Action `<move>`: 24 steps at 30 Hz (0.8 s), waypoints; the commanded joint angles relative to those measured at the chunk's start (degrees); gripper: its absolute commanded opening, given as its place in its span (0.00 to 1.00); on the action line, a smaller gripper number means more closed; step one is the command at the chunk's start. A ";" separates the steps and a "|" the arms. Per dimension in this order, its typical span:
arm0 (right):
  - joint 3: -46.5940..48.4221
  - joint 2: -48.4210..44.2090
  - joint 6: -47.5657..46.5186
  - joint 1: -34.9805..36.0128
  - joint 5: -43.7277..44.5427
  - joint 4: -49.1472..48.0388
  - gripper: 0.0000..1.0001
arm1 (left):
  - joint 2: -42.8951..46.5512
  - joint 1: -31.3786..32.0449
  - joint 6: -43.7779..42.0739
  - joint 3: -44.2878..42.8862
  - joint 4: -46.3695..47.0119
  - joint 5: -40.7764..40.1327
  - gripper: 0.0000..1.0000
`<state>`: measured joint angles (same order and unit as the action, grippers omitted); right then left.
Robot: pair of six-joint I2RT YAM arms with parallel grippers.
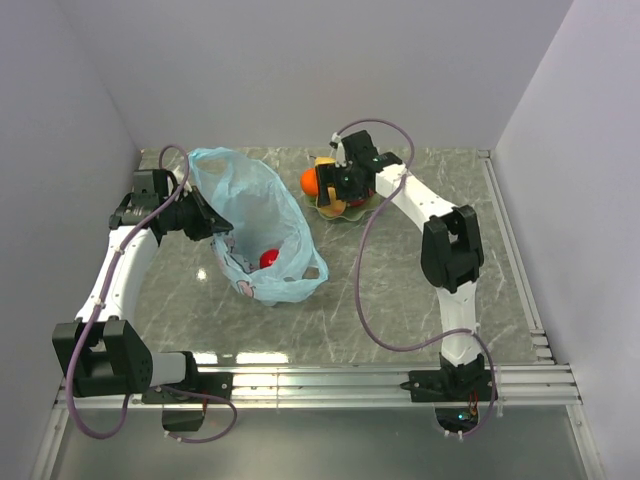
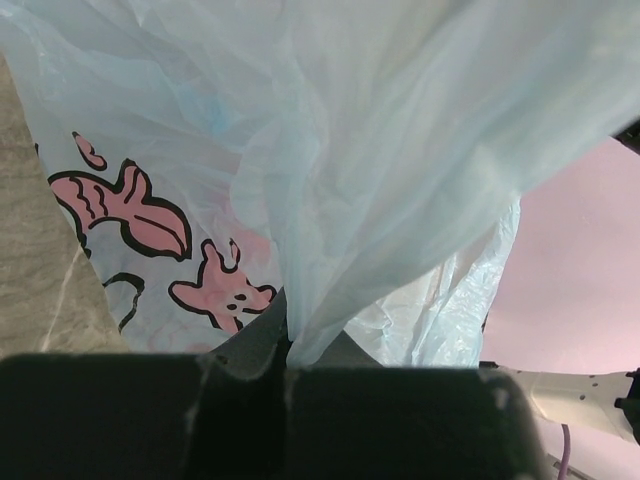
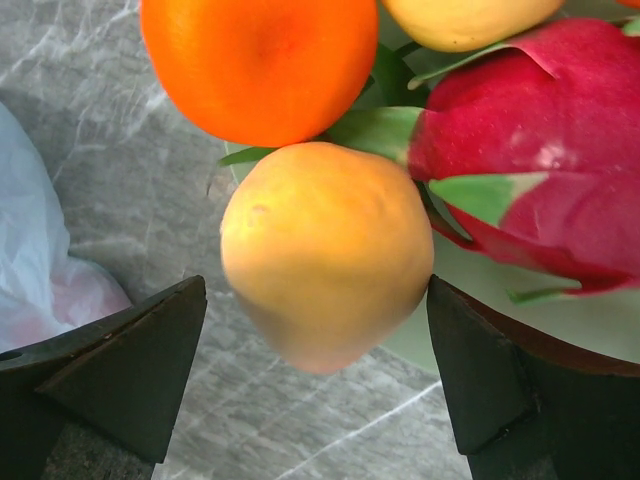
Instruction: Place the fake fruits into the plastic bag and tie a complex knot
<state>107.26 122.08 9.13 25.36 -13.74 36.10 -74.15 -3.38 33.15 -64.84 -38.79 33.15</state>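
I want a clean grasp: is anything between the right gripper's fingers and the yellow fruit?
Nothing visible. The open right gripper flanks the yellow fruit; the orange and pink-red fruit sit beyond it.

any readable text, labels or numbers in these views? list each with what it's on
No readable text in any view.
plastic bag: the left wrist view shows only pink, dark-outlined cartoon figures, no letters.
print low on the same bag, top view: too small to read.
fake fruits and green plate: no labels or stickers visible.
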 commanded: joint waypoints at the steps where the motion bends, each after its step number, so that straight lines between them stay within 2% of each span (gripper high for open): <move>1: 2.95 1.23 0.72 0.47 0.99 0.20 0.97 | -0.55 -0.40 -2.21 -1.78 -0.94 0.17 0.00; 8: 3.48 3.08 1.33 0.65 2.31 0.73 0.97 | -1.70 -0.67 -3.35 -2.22 -2.26 0.16 0.00; 14: 2.08 1.06 1.60 0.47 0.91 -0.15 0.75 | -1.70 -0.67 -3.44 -2.22 -2.44 0.08 0.00; 15: 1.90 -0.25 1.51 0.56 0.64 -0.15 0.69 | -1.79 -0.75 -3.44 -2.13 -2.35 0.16 0.00; 18: 0.50 -4.37 1.51 0.21 -0.24 0.11 0.60 | -1.96 -0.75 -3.44 -2.39 -2.43 -0.27 0.00; 22: -4.42 -12.82 1.25 -0.67 -1.99 -1.55 0.58 | -1.96 -0.75 -3.44 -2.66 -2.17 -0.10 0.00; 24: -6.62 -17.38 0.11 -0.93 -7.05 -3.31 0.57 | -1.79 -0.67 -3.18 -2.49 -1.56 0.34 0.00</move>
<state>101.62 115.46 10.46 25.17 -14.90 36.53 -76.14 -3.95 30.68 -64.95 -41.25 33.15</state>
